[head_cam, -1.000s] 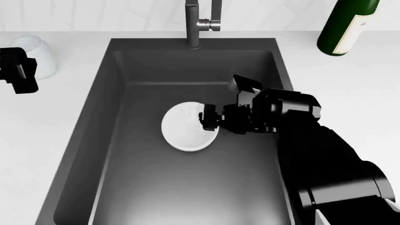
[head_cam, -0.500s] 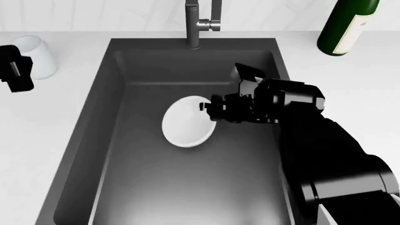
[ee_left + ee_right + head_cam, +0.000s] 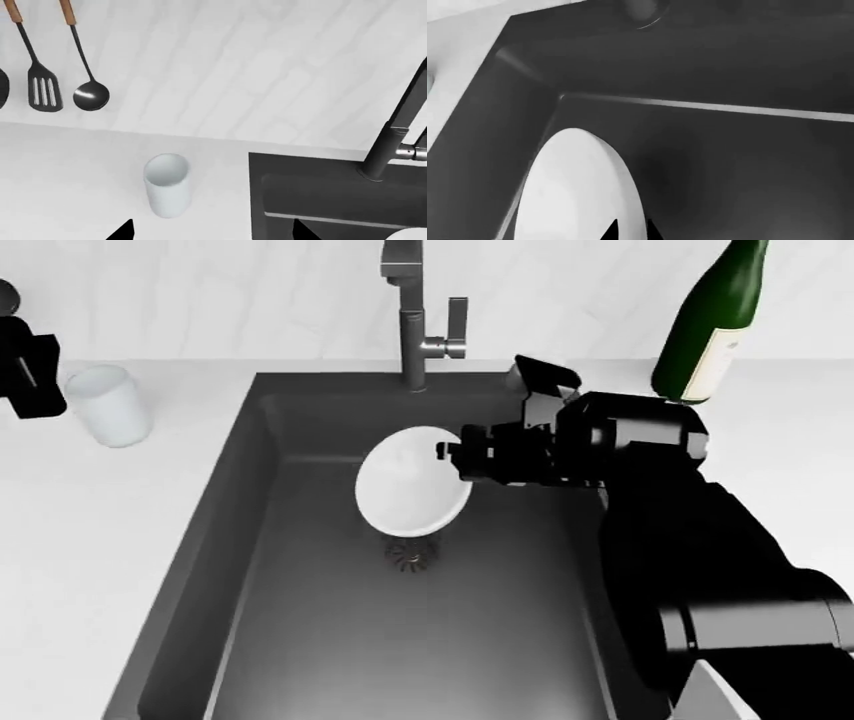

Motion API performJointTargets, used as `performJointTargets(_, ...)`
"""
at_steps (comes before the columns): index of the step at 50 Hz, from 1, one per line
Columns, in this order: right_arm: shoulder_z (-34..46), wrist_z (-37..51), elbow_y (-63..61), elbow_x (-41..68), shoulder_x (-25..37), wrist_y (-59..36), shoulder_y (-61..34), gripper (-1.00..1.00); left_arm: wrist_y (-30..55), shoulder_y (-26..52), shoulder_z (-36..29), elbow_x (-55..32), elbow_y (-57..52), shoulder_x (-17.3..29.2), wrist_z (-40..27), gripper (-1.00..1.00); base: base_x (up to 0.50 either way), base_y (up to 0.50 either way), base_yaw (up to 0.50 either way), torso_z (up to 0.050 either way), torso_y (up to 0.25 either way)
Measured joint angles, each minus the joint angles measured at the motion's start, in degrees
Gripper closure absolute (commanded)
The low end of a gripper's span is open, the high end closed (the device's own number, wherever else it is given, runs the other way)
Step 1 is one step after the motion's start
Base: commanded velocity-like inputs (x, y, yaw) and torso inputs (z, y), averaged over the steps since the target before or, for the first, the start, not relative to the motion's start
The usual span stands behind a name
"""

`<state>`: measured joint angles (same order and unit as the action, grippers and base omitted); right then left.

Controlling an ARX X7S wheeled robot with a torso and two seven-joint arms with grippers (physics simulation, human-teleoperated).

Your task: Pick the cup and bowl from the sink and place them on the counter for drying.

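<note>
The white bowl point(image 3: 411, 485) hangs tilted above the drain in the dark sink point(image 3: 254, 570). My right gripper point(image 3: 451, 452) is shut on its right rim and holds it off the basin floor. The right wrist view shows the bowl point(image 3: 570, 190) with the two fingertips pinching its rim point(image 3: 629, 231). The white cup point(image 3: 110, 405) stands upright on the white counter point(image 3: 94, 530) left of the sink; it also shows in the left wrist view point(image 3: 167, 184). My left gripper point(image 3: 210, 231) is open and empty, pulled back from the cup, at the head view's far left point(image 3: 27, 370).
A grey faucet point(image 3: 411, 315) rises behind the sink. A green wine bottle point(image 3: 707, 325) stands on the counter at the back right. A round drain point(image 3: 411, 554) lies under the bowl. A slotted spatula point(image 3: 44, 90) and ladle point(image 3: 90, 95) hang on the wall.
My right gripper has lifted the bowl off the sink floor, uncovering the drain. The head view has tilted up, showing more wall. My left gripper stays back from the cup.
</note>
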<state>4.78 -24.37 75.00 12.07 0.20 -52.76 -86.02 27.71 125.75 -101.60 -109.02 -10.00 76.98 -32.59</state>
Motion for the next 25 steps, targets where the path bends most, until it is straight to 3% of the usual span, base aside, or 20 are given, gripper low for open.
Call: performJointTargets(25,-4.04,-1.27,0.00,-3.87,0.03,-0.82,-0.23,1.00,0.09,-1.11,1.72,0.53,-0.09,0.13,-0.01,-1.00,0.00,0.00,0.00,0.004,0.209)
